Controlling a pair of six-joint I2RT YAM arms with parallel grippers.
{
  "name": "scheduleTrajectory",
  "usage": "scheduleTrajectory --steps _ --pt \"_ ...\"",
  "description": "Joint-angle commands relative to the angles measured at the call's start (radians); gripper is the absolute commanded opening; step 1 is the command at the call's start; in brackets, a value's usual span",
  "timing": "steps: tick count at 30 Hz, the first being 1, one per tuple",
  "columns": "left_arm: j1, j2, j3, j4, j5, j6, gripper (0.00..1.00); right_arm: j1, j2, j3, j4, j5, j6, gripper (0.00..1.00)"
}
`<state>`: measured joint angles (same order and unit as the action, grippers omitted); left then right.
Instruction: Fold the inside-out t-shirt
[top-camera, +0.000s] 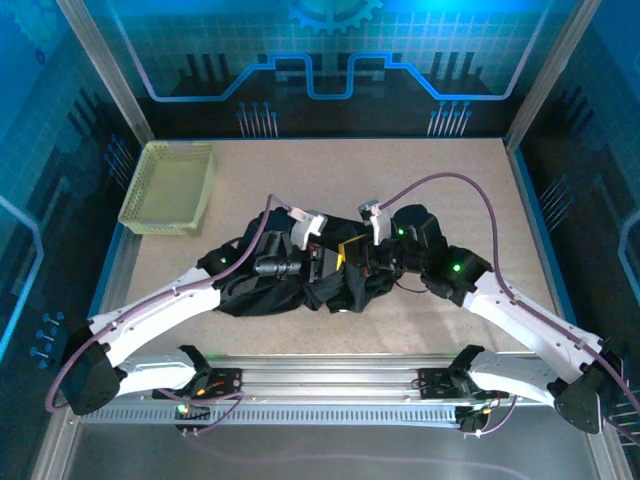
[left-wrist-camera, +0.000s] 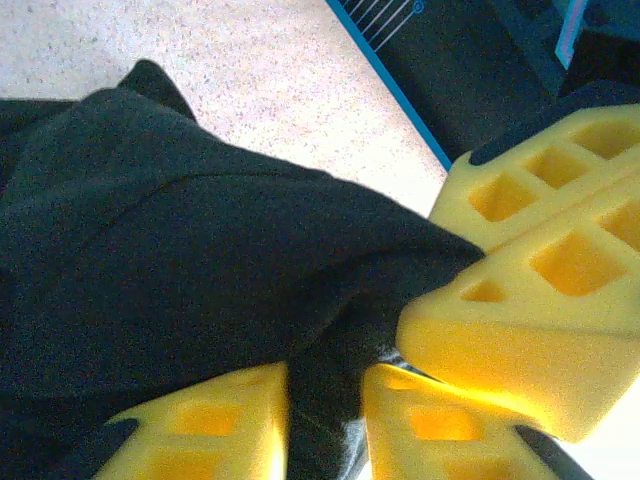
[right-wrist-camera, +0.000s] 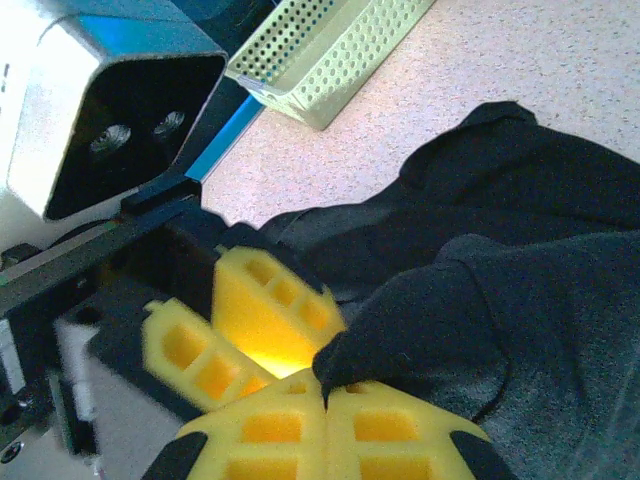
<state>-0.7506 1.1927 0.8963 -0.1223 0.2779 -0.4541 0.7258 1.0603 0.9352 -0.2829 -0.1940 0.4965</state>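
Reaching inward, both arms (top-camera: 150, 312) are held high over the inside-out t-shirt (top-camera: 258, 296). Fabric is pinched by the closed right gripper (right-wrist-camera: 326, 402) while the left gripper (left-wrist-camera: 325, 405) is still closing around it.

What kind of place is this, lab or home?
Probably a robot lab cell: an aluminium frame post, a blue circuit-pattern backdrop, left arm and right arm bolted to a metal rail.

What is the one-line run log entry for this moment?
black t-shirt: crumpled, not yet folded | left gripper: closing on black t-shirt | right gripper: shut on black t-shirt | mesh basket: far left, apart
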Motion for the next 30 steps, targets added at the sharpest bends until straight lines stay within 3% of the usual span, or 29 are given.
scheduleTrajectory --steps 1,4,12,17,20,22,26,30 --pt "-0.010 0.011 0.039 0.019 0.018 0.006 0.12 0.012 -0.007 0.007 0.013 0.027 -0.016 0.00" --pt "-0.015 -0.006 0.038 -0.013 -0.014 0.013 0.00 0.001 -0.002 0.026 -0.044 0.130 -0.009 0.00" --pt "-0.080 -0.164 0.026 -0.153 -0.269 0.059 0.00 -0.133 0.056 0.051 -0.232 0.303 0.123 0.00" --pt "-0.095 -0.251 0.069 -0.226 -0.432 0.102 0.00 -0.174 0.075 0.025 -0.221 0.244 0.143 0.00" --pt "-0.098 -0.231 0.107 -0.227 -0.428 0.136 0.00 -0.159 0.075 0.038 -0.192 0.181 0.097 0.00" --pt "-0.111 -0.196 0.129 -0.213 -0.399 0.137 0.00 -0.150 0.067 0.062 -0.215 0.184 0.071 0.15" --pt "-0.132 -0.100 0.139 -0.189 -0.339 0.116 0.00 -0.150 0.026 0.068 -0.235 0.170 0.028 0.01" --pt "-0.124 0.038 0.143 -0.197 -0.357 0.086 0.29 -0.152 -0.001 0.036 -0.249 0.176 0.006 0.00"
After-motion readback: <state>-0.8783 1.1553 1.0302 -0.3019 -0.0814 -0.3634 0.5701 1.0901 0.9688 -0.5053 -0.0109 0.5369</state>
